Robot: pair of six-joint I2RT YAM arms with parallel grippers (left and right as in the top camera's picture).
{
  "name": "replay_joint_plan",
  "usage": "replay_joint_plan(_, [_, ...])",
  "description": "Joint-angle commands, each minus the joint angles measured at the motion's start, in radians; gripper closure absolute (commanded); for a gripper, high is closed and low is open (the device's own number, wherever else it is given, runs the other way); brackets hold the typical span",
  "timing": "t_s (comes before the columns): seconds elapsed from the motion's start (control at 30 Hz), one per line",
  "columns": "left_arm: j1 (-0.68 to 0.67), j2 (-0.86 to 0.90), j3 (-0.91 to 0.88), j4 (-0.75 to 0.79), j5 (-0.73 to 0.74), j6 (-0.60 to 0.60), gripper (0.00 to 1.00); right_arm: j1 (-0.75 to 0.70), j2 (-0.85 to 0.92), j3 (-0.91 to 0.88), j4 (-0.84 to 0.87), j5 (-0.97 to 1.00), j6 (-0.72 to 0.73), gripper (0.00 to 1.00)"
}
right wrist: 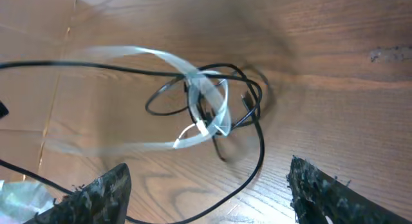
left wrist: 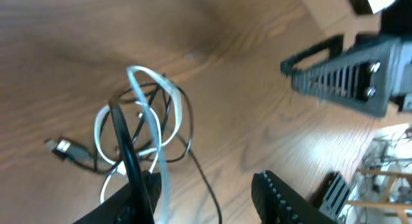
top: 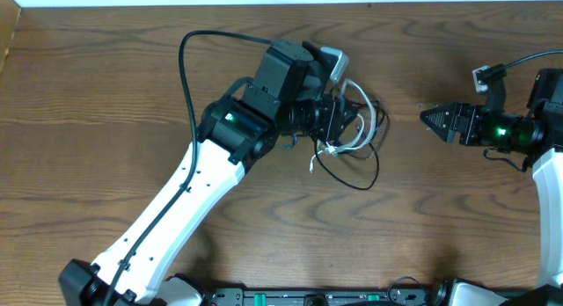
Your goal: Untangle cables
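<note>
The black cable (top: 365, 185) and the white cable (top: 366, 135) lie tangled in a small heap mid-table. My left gripper (top: 348, 123) is over the heap's left side and is open. In the left wrist view (left wrist: 206, 199) the white cable (left wrist: 151, 77) and the black cable (left wrist: 206, 182) loop just ahead, and strands run against the left finger, not clamped. A small plug (left wrist: 64, 148) lies at the left. My right gripper (top: 427, 119) is open to the right of the heap, apart from it. In the right wrist view (right wrist: 209, 195) the white cable (right wrist: 212, 95) is blurred, and the black cable (right wrist: 257, 159) runs between the fingers.
The left arm (top: 202, 174) lies diagonally across the table from the bottom left, with its own thick black wire (top: 186, 69) arching above it. The right arm's body (top: 537, 130) is at the right edge. The table's back edge (top: 281, 7) is well beyond the heap.
</note>
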Motion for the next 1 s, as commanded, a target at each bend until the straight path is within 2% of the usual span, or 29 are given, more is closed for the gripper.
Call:
replay_joint_plan(0.0, [-0.003, -0.023, 0.008, -0.058, -0.032, 0.072, 0.49, 0.010, -0.003, -0.001, 0.000, 0.001, 0.008, 0.24])
replay_joint_plan(0.23, [-0.003, -0.024, 0.023, -0.072, -0.053, 0.097, 0.44, 0.082, -0.003, -0.001, 0.023, 0.015, 0.014, 0.21])
replay_joint_plan(0.33, [-0.001, -0.024, 0.047, -0.083, -0.057, 0.097, 0.43, 0.131, -0.002, -0.001, 0.047, 0.072, 0.069, 0.20])
replay_joint_plan(0.5, [0.002, -0.046, 0.095, -0.113, -0.142, 0.096, 0.43, 0.214, 0.007, -0.001, 0.086, 0.084, 0.080, 0.19])
replay_joint_plan(0.77, [0.081, -0.120, 0.140, -0.164, -0.095, 0.073, 0.44, 0.301, 0.089, -0.001, 0.097, 0.117, 0.091, 0.19])
replay_joint_plan(0.87, [0.111, -0.149, 0.163, -0.164, -0.093, 0.069, 0.50, 0.322, 0.119, -0.001, 0.105, 0.116, 0.094, 0.19])
replay_joint_plan(0.9, [0.118, -0.159, 0.176, -0.164, -0.093, 0.069, 0.55, 0.328, 0.127, -0.001, 0.109, 0.116, 0.094, 0.19])
replay_joint_plan(0.97, [0.130, -0.177, 0.217, -0.163, -0.093, 0.069, 0.73, 0.341, 0.143, -0.001, 0.117, 0.116, 0.094, 0.19])
